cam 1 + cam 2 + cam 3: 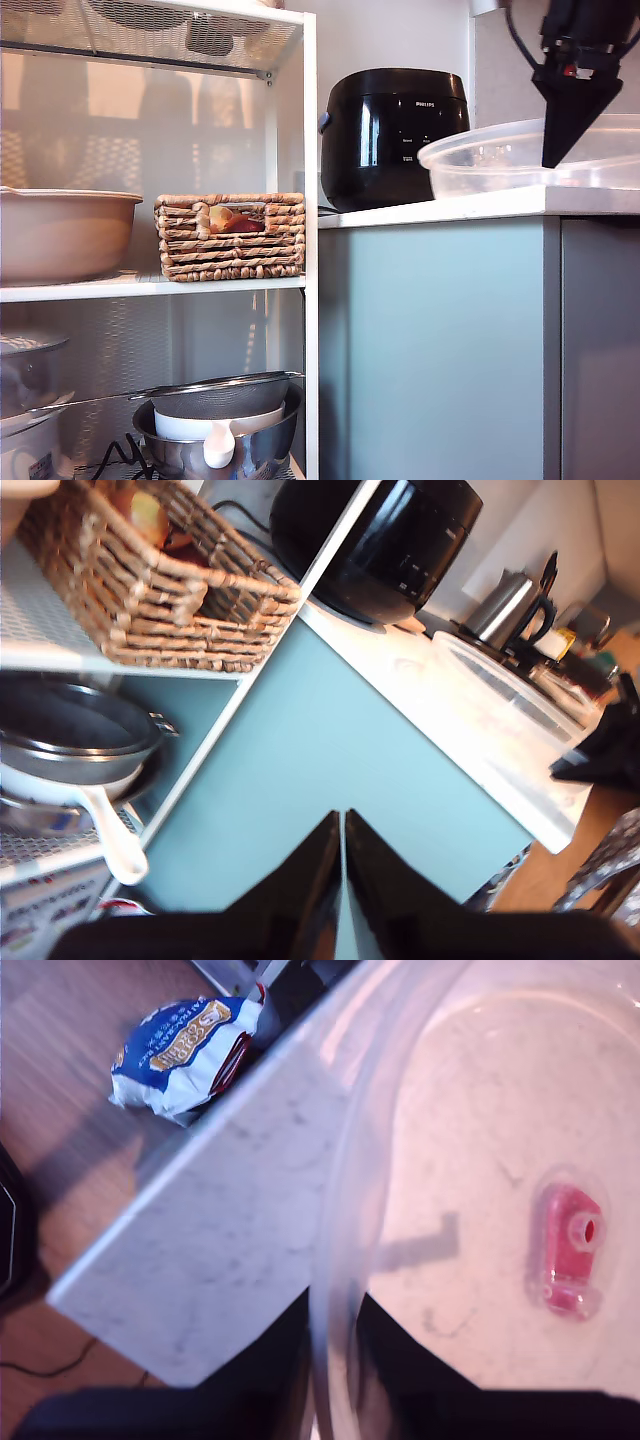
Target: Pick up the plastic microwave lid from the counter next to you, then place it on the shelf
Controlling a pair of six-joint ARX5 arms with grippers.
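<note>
Exterior view, left to right, taking the black rice cooker [393,135] as the landmark: far to its left a beige bowl [62,234] sits on the shelf [150,288], with a wicker basket [231,236] between bowl and cooker. Below them a strainer [215,392] lies over a steel bowl [215,450]. The cooker stands on the counter [440,208]. Just to the cooker's right, the plastic microwave lid [520,160] rests rim-up on the counter near its front edge. My second gripper [570,125] comes down onto the lid's rim.

Second wrist view shows my second gripper's fingers [270,1360] straddling the lid's clear wall, one outside and one inside, grasping it; a red vent [568,1248] shows in the lid's base.

First wrist view shows my first gripper [342,825] with fingers [300,880] clenched together on nothing, facing the blue-grey cabinet front [330,750] below the cooker.
</note>
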